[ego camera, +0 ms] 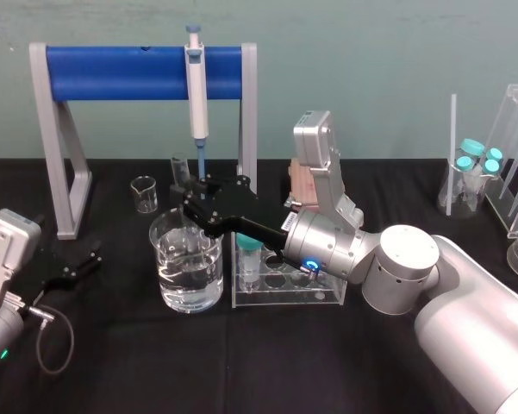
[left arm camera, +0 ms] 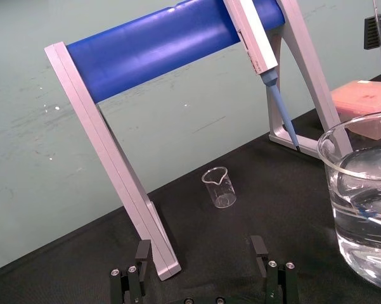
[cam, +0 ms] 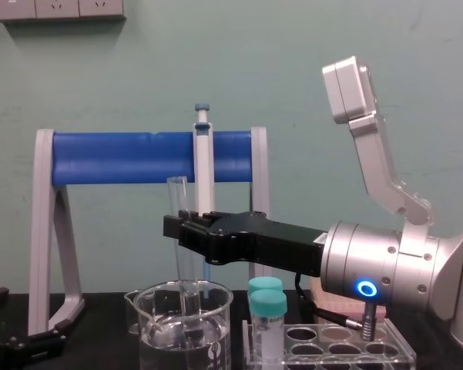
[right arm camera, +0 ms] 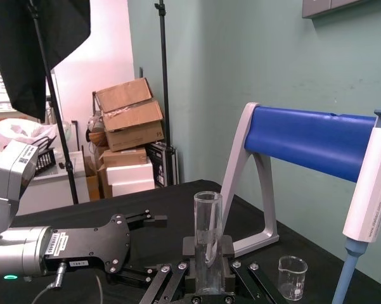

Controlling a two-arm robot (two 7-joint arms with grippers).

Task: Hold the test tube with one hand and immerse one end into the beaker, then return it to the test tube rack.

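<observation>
Right gripper (cam: 182, 228) is pinching the test tube (cam: 176, 196) upright, dipping its lower end in the beaker (cam: 150, 339); next probably needs a straight lift toward the rack (ego camera: 323, 297); left gripper (ego camera: 73, 267) is idling wide open.

A stand with a fat blue bar (ego camera: 142, 73) on grey legs sits at the back of the black cloth (ego camera: 112, 371), a pipette (ego camera: 196, 86) hanging tip-down from the bar. A small glass beaker (ego camera: 143, 193) stands between the legs, a pink box (ego camera: 302, 191) lies just past the right leg — and teal-capped tubes (ego camera: 476, 159) cluster far right.
</observation>
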